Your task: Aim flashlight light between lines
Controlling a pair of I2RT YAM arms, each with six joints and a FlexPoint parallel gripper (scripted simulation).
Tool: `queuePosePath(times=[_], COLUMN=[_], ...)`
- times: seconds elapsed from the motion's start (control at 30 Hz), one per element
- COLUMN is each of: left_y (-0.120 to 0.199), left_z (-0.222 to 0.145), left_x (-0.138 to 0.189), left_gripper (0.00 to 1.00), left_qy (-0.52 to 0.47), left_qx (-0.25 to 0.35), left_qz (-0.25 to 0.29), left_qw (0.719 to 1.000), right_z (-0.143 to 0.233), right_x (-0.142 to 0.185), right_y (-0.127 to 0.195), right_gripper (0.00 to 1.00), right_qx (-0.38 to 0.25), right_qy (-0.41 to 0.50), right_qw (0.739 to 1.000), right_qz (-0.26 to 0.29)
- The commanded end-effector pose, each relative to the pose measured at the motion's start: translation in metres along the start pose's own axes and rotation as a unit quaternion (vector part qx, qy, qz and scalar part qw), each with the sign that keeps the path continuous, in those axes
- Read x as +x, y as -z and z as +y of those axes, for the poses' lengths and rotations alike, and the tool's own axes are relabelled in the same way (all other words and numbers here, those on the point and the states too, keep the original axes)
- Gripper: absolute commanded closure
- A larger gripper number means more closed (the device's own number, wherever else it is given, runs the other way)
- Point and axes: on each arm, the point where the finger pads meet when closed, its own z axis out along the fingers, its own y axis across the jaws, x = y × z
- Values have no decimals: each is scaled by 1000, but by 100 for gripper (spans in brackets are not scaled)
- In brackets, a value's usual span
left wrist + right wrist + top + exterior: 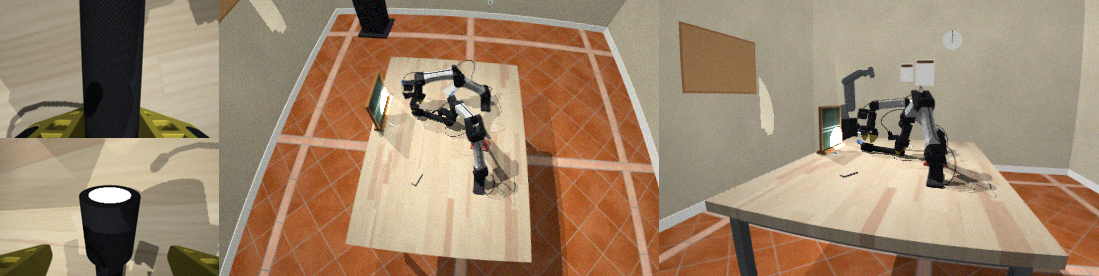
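The green board [379, 102] [827, 115] stands upright in its wooden frame at the table's edge. Two pale lines cross it. A bright light patch [836, 137] lies on its lower right part, its top near the lines; whether that top is within the gap is too small to tell. The black flashlight [434, 117] [879, 148] [112, 55] [109, 221] points toward the board, its lens lit. My left gripper [901, 150] [111, 113] is shut on its rear body, low over the table. My right gripper [869, 137] [110, 250] is open, above and around the head end, with space on both sides.
A black angled tool [417, 180] [849, 174] lies on the table. A small pale stick [390, 125] lies before the board. A red object [484, 145] is beside the nearer arm in the exterior view. The two arms reach close together over the flashlight.
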Motion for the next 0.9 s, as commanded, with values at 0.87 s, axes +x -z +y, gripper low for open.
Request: queuePosePath(times=[0.87], left_y=[16], left_z=[-8], left_x=[-4], left_gripper=[70], left_qy=[-10], left_qx=[21], left_qz=[-17], left_qw=[1000], right_z=[39], right_x=[-134], right_y=[7], right_gripper=[0], right_qx=[-93], right_qy=[178], right_qw=[924], right_qz=[-324])
